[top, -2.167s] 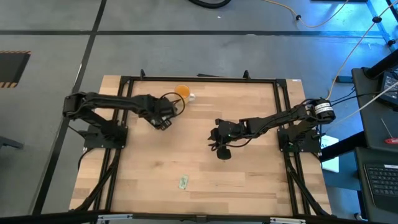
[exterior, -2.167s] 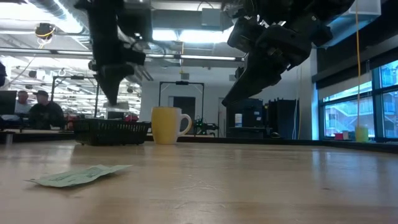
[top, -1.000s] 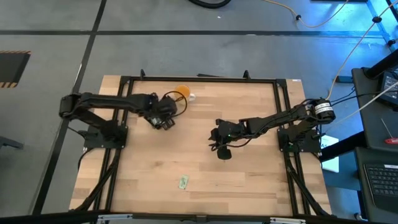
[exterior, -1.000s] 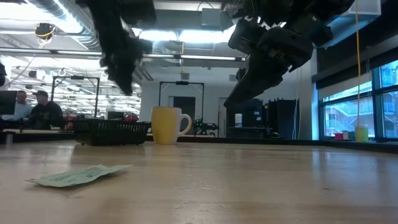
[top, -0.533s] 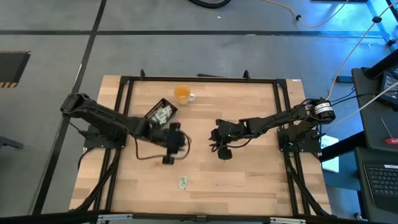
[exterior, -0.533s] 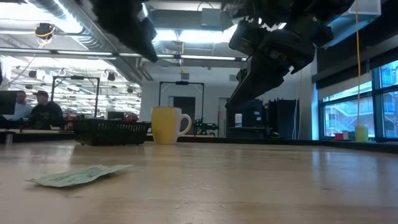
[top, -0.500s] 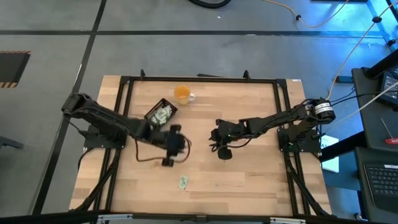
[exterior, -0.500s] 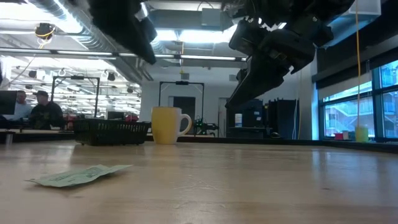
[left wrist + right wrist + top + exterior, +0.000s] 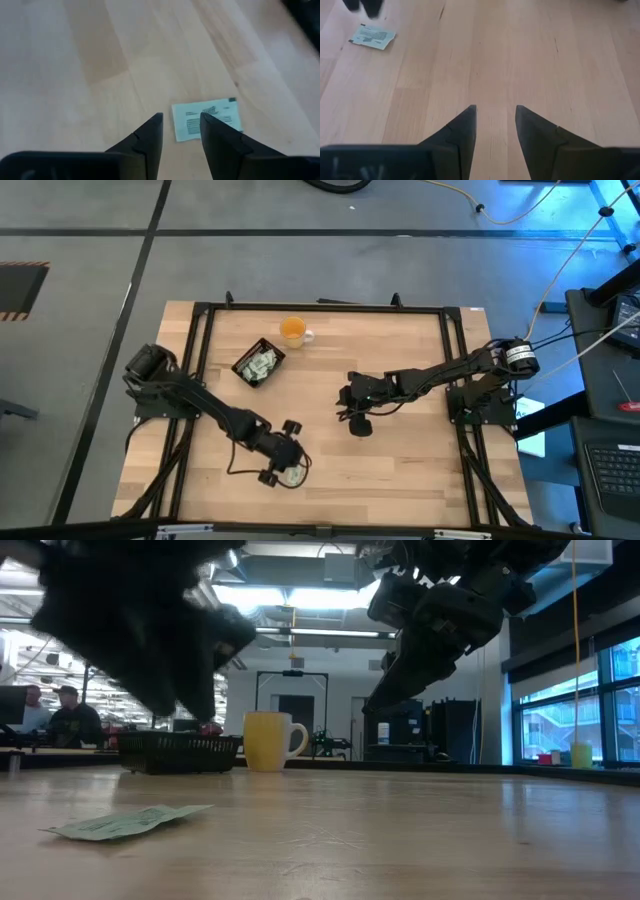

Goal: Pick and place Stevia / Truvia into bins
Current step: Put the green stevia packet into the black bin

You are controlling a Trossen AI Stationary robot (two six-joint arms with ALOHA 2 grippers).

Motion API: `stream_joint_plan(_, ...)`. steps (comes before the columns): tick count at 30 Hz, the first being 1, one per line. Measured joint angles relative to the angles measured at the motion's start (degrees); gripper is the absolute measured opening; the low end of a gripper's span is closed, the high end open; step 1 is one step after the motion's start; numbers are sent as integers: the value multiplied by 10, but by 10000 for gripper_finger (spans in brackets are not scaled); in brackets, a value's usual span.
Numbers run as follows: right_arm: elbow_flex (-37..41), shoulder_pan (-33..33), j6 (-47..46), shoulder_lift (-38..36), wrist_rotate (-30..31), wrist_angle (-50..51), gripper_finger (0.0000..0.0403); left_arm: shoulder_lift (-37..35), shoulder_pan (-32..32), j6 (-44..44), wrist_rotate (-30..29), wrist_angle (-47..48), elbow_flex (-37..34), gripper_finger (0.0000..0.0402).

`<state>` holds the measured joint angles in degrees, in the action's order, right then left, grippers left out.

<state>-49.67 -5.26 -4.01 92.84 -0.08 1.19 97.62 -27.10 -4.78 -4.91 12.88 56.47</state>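
One pale green and white Stevia sachet (image 9: 294, 474) lies flat on the wood table near its near edge, also seen as sachet (image 9: 209, 120) and sachet (image 9: 125, 822). My left gripper (image 9: 283, 467) hangs just above it, open, fingers pointing slantwise down; the sachet lies past its fingertips (image 9: 181, 120), partly behind one finger. The black bin (image 9: 257, 365) stands at the far left of the table with several sachets in it. My right gripper (image 9: 357, 420) waits open above the table's middle, with nothing between its fingers (image 9: 495, 112).
A yellow cup (image 9: 292, 330) with a white handle stands next to the bin on its far side. In the low view the bin (image 9: 180, 750) and cup (image 9: 272, 740) stand at the far edge. People sit in the room beyond, at the left.
My left gripper has swung from above the bin toward the table's near edge and gone down, turning as it went, and now hangs over the lone sachet. The bin, hidden under it before, shows with sachets inside. The sachet on the table has stayed where it was.
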Motion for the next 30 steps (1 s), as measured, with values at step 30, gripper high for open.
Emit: stream_joint_plan(30,0,0,-2,0,0,2,140,81,-3,-56,22,2,1,5)
